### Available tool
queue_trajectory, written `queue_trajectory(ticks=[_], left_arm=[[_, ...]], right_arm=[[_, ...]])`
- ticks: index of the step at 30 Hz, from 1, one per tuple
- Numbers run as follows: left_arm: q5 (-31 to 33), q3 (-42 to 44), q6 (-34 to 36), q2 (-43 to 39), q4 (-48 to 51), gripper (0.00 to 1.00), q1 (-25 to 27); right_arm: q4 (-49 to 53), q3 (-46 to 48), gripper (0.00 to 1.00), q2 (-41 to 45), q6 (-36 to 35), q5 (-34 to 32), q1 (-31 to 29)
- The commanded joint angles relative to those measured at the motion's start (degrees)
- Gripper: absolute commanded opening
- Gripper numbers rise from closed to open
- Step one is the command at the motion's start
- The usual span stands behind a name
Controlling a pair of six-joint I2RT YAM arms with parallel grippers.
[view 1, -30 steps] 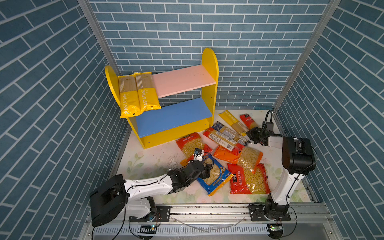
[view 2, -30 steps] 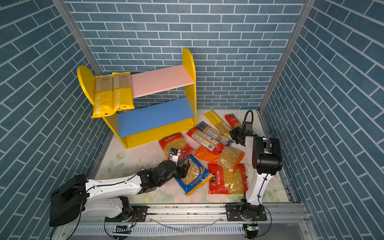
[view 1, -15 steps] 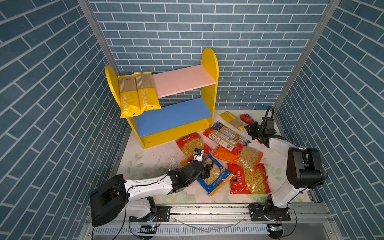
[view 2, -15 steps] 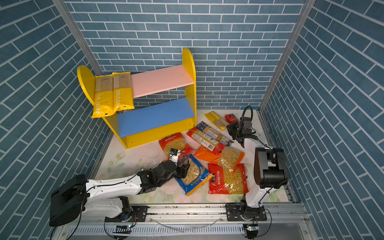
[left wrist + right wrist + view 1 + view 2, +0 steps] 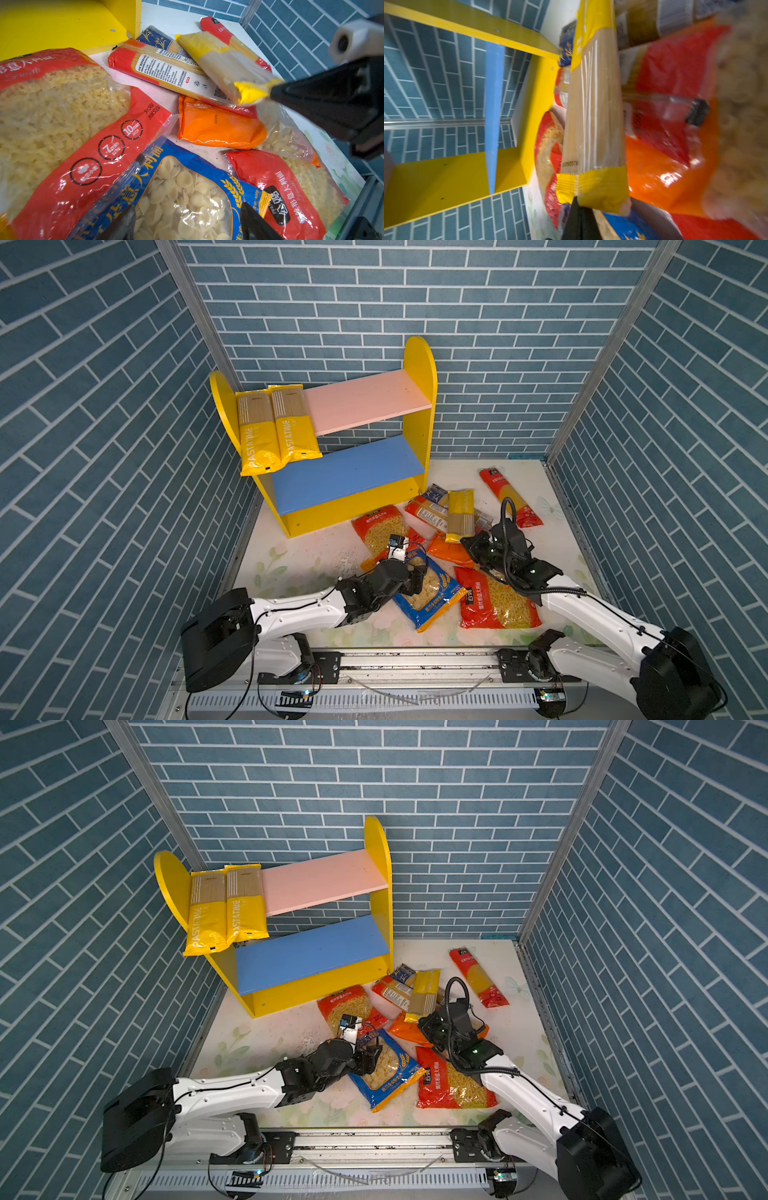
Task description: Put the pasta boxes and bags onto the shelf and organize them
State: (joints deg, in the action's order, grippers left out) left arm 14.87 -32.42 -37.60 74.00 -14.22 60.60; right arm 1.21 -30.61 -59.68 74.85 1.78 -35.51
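yellow pack [image 5: 460, 514] has just been raised, pinched in the right hand [image 5: 466, 541], for the shelf [image 5: 365, 406]; left hand [image 5: 416, 573] still open.

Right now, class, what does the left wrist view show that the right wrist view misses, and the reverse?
Only the left wrist view: the left pincer, open above the blue bag. Only the right wrist view: the shelf's blue board. Both: the yellow spaghetti pack with its end pinched in the right pincer, the orange bag and the shelf's yellow frame.
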Motion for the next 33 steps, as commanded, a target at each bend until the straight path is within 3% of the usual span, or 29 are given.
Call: queue_trajectory(ticks=[1, 5, 7, 11, 15, 18, 24, 29, 33], left_arm=[[-2.2, -3.0, -0.3, 1.7, -2.1, 0.79, -1.2], [-3.4, -6.9, 1.0, 3.8, -0.9, 0.79, -1.5], [-3.9, -7.4, 1.1, 4.6, -0.7, 0.79, -1.6], [-5.6, -11.1, 0.8, 6.6, -1.2, 0.79, -3.0], [-9.6, -13.1, -1.3, 9.2, -3.9, 0.79, -5.8], [-12.5, -15.2, -2.3, 11.9, -5.1, 0.79, -6.5], [-18.7, -19.9, -6.2, 19.2, -7.3, 0.81, -6.9], [-22.4, -20.4, -11.5, 23.0, -11.0, 0.81, -11.5], [-23.4, -21.4, -11.9, 24.5, -11.3, 0.80, -12.3]], right_arm=[[3.6, 1.0, 0.00, 0.4, -2.0, -1.0, -1.6], [7.7, 1.6, 0.27, 1.8, -7.9, 0.3, -1.7], [11.0, 0.2, 0.36, 4.0, -12.9, 0.1, -1.5], [25.1, -8.5, 0.38, 2.3, -27.5, 1.1, -0.8], [32.1, -13.0, 0.41, 5.3, -34.1, 1.8, 2.7], [34.8, -15.6, 0.45, 4.3, -37.8, 6.6, 9.0], [26.4, -16.5, 0.53, -1.3, -40.2, 16.3, 19.5], [13.5, -17.5, 0.55, -11.2, -36.8, 23.5, 25.9], [4.5, -20.2, 0.58, -20.3, -33.6, 26.5, 28.2]])
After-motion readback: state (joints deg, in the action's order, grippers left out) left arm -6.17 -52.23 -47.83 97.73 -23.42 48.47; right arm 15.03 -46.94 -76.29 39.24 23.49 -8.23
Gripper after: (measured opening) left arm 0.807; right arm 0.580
